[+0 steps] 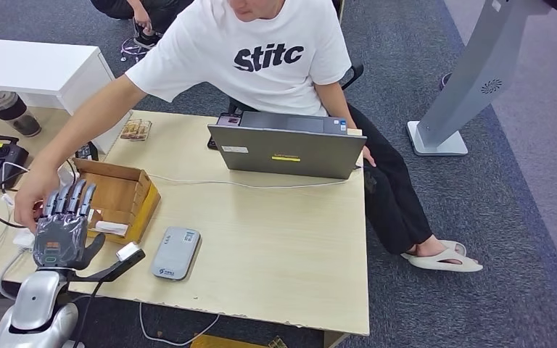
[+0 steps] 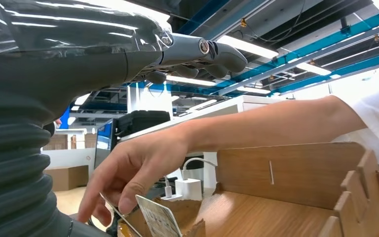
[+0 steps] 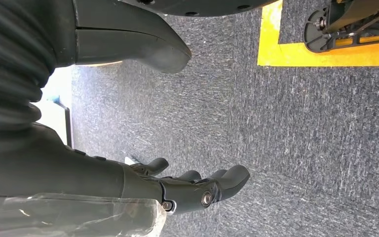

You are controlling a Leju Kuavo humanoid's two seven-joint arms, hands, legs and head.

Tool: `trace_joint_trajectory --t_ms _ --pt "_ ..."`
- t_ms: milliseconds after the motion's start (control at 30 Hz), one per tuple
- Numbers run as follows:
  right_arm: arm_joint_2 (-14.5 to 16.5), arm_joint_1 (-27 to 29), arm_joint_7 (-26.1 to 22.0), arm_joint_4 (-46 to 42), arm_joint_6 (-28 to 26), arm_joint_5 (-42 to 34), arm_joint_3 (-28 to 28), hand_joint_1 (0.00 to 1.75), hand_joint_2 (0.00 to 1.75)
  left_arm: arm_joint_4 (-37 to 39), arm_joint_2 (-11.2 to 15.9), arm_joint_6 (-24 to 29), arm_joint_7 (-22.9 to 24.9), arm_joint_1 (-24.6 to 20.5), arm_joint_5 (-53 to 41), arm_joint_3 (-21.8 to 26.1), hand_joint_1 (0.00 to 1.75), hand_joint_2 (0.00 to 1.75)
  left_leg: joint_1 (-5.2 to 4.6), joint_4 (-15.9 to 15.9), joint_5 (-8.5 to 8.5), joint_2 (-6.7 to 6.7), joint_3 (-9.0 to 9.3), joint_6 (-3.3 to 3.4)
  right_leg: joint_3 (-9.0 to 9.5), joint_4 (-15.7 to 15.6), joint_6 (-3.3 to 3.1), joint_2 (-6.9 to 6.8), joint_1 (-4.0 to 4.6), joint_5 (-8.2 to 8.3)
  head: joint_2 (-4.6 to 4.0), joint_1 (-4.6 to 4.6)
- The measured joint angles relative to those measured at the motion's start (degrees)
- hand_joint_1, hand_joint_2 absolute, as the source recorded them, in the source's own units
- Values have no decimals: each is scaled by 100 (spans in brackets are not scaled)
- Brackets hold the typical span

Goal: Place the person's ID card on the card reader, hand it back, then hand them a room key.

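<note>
The left robot hand (image 1: pixel 62 221) hovers flat, fingers apart and holding nothing, over the table (image 1: pixel 275 239) beside the cardboard box (image 1: pixel 120 192). Just beneath its fingers the person's hand (image 2: pixel 133 173) pinches a card (image 2: pixel 158 217). The card reader (image 1: pixel 175 252) lies near its thumb side. The right robot hand (image 3: pixel 197 190) hangs loosely open above the carpet.

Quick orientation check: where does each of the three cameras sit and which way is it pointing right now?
Head view: high on the body, looking down at the table, the card reader and the left robot hand.
Left wrist view: behind the left robot hand, facing the person's hand and a card.
Right wrist view: behind the hanging right robot hand, facing carpet.
Head and left wrist views share the cardboard box.
</note>
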Motion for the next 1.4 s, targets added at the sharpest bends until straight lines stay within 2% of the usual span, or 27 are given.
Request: trace_joint_trajectory --t_ms 200,500,733,1400 --pt "1 -1 -17 0 24 -5 -10 0 175 -1 45 -89 87 7 -58 -105 0 175 0 0 0 0 0 0 1 0 0 0 0 0 0 0" --pt "2 -4 4 0 126 -55 -119 0 175 -30 222 -819 171 -70 258 -266 0 175 0 0 0 0 0 0 0 0 0 -1 0 0 0 0" --pt "2 -6 40 0 100 -63 -188 0 175 -77 295 -1639 125 -167 826 -384 0 175 0 0 0 1 0 0 1 0 0 0 0 0 0 0" --pt "3 -10 29 -2 98 -60 -242 0 175 -83 336 -1719 128 -237 890 -415 0 175 0 0 0 1 0 0 0 0 0 0 0 0 0 -1"
